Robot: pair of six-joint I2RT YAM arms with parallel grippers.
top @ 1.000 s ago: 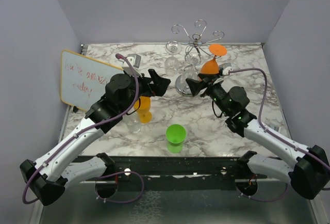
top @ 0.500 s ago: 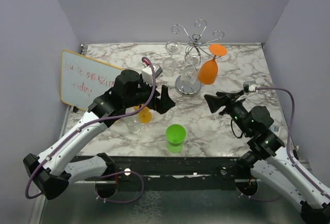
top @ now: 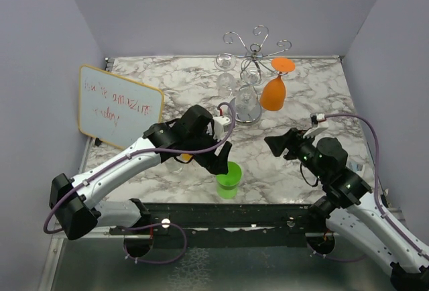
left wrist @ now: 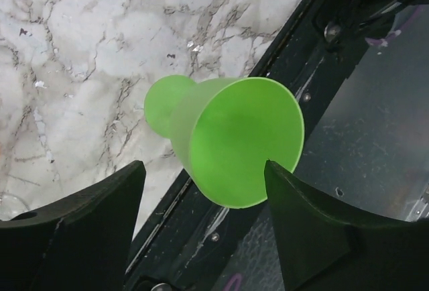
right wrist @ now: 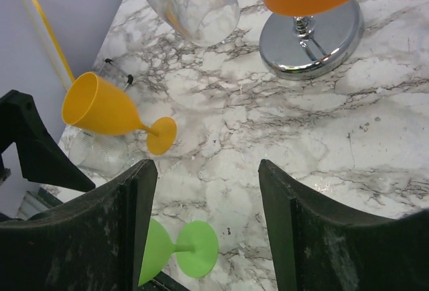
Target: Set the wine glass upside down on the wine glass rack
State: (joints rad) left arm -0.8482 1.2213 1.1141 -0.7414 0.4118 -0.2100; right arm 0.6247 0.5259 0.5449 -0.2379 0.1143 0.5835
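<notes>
Green wine glass [top: 228, 178] stands upright, mouth up, stem vertical, near the table's [top: 301, 90] front edge, apart from the wine glass rack [top: 255, 51]. Left gripper [left wrist: 201, 170] reaches down, jaws wide above its rim, not gripping. Right gripper [right wrist: 208, 170] hovers, jaws parted, empty.

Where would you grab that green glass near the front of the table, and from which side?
Probably by the bowl, from above, one finger inside the rim and one outside, much as the left hand is poised. The green glass stands upright with its wide mouth up, and the stem and foot should stay free to hang on the rack.
</notes>
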